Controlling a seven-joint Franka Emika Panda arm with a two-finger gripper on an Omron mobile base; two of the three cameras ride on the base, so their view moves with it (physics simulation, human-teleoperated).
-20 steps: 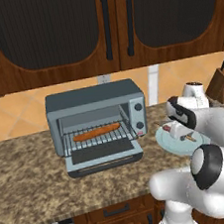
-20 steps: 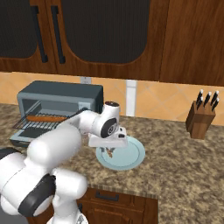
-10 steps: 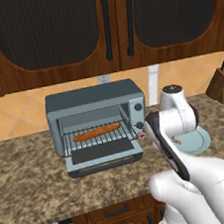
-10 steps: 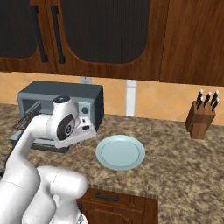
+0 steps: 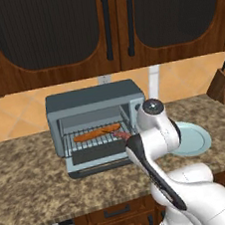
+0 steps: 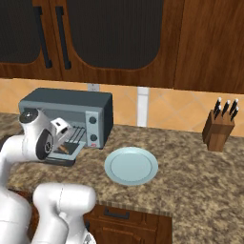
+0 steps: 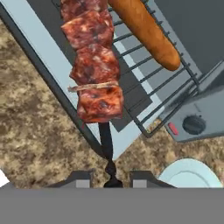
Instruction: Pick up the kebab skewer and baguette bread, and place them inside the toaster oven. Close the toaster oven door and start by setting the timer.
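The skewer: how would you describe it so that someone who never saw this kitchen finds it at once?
Find the grey-blue oven on the counter, its door folded down. At the open front, the robot's fingers hold the skewer by its dark stick end. It carries square reddish-brown meat chunks, unlike the smooth orange baguette lying on the rack.

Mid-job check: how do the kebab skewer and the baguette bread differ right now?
The kebab skewer is a thin stick strung with reddish-brown meat chunks; the baguette bread is a smooth, thicker orange-brown loaf. The skewer is gripped at its dark end by the shut claw, above the open door; the baguette lies free on the wire rack. Both are long and at the toaster oven.
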